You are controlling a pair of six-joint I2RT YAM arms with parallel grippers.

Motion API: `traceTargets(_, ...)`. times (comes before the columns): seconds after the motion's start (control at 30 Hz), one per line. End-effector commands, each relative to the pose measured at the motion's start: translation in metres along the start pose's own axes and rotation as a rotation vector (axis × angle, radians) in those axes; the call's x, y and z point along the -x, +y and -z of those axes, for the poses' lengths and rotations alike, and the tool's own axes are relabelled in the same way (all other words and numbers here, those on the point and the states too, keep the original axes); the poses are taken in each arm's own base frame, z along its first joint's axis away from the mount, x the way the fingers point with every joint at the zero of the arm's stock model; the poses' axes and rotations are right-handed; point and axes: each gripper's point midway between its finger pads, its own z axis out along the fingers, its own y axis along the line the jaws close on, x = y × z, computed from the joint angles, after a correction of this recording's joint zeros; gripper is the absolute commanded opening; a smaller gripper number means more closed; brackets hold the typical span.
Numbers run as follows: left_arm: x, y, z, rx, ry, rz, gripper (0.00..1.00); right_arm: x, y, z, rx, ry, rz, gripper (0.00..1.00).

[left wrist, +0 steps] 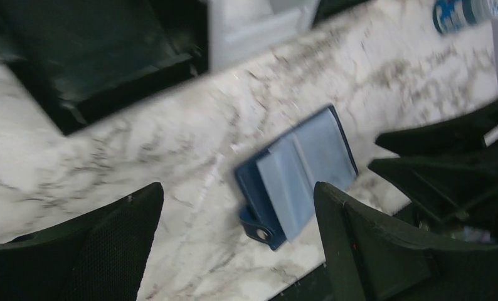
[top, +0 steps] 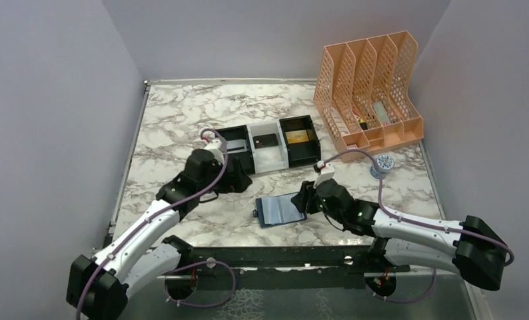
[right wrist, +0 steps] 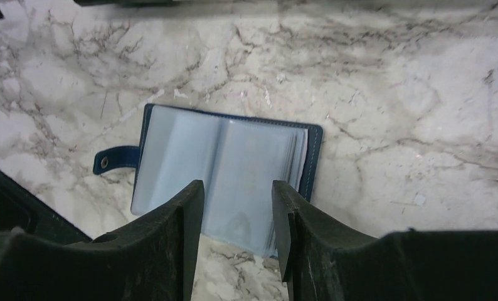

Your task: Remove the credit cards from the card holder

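Top external: the card holder [top: 280, 210] lies open on the marble table [top: 182, 120], with the right gripper [top: 305, 199] at its right edge. A dark card [top: 265, 141] and a gold card [top: 299, 137] sit in the tray [top: 270, 165]. The left gripper [top: 234, 177] hangs by the tray's left compartment, and a pale silver card shows inside.

Left wrist — fingers spread wide and empty.

Right wrist — jaws half parted over the pale pockets, pinching nothing; no card shows there.

This does not look like the last step. Next, check the pockets and fold the holder shut without dragging it. The file rack [top: 372, 87] stands well apart.
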Motion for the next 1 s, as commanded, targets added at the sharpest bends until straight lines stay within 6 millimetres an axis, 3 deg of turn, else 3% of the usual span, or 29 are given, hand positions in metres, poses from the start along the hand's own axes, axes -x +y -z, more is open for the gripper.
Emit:
traceTargets(0.0,-0.034,-0.032,-0.016,-0.056,0.032,0.001,0.91,-0.026,0.016,0.005,0.099,0.103,-0.088,0.45)
traceTargets(0.23,-0.081,-0.043,-0.029,-0.045,0.104,-0.026,0.87,-0.037,0.02,0.0,0.111,0.154,-0.109,0.43)
traceTargets(0.67,-0.118,-0.039,-0.047,-0.01,0.145,-0.02,0.75,-0.045,0.007,-0.015,0.047,0.205,-0.052,0.39)
traceTargets(0.97,-0.138,-0.032,-0.056,0.008,0.205,-0.051,0.45,-0.058,0.008,-0.022,0.047,0.261,-0.052,0.36)
